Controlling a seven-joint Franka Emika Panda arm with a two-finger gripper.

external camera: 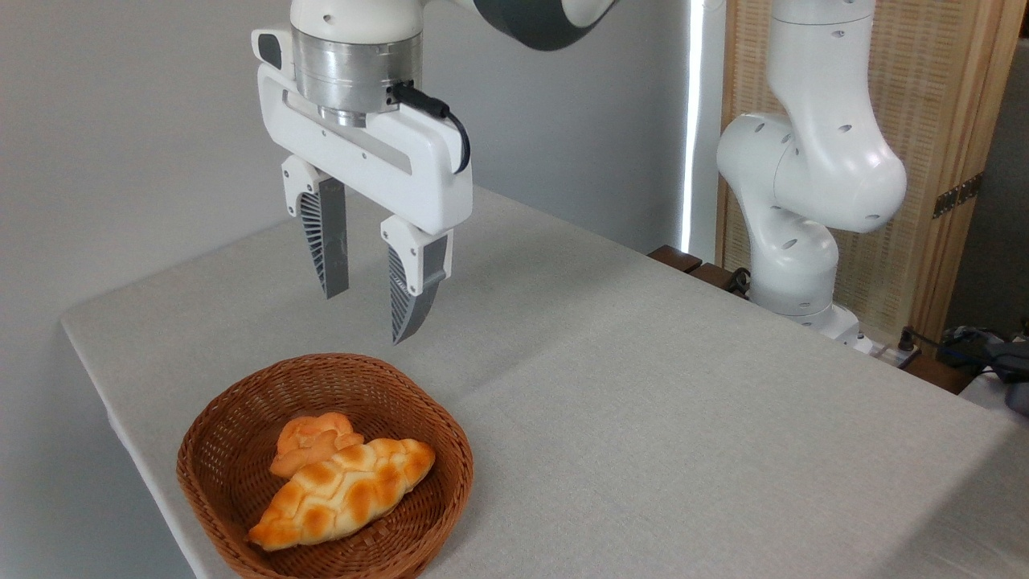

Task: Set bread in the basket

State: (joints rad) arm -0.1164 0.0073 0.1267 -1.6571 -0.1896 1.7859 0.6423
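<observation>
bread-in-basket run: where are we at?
Done: the bread lies inside the basket, beside a small bun. In hand: nothing; the gripper hangs open and empty above the basket's far rim. Left: apparently nothing for the bread itself, at most moving the arm away.

The scene was evenly and softly lit, bright without harshness. A narrow vertical strip of daylight [695, 121] at one o'clock burned out to white — the strongest glare in view. A faint diagonal shadow crossed the table [643, 386] toward four o'clock. Focus was sharp throughout, with mild grain on the grey wall [120, 121] and no visible edge distortion.
</observation>
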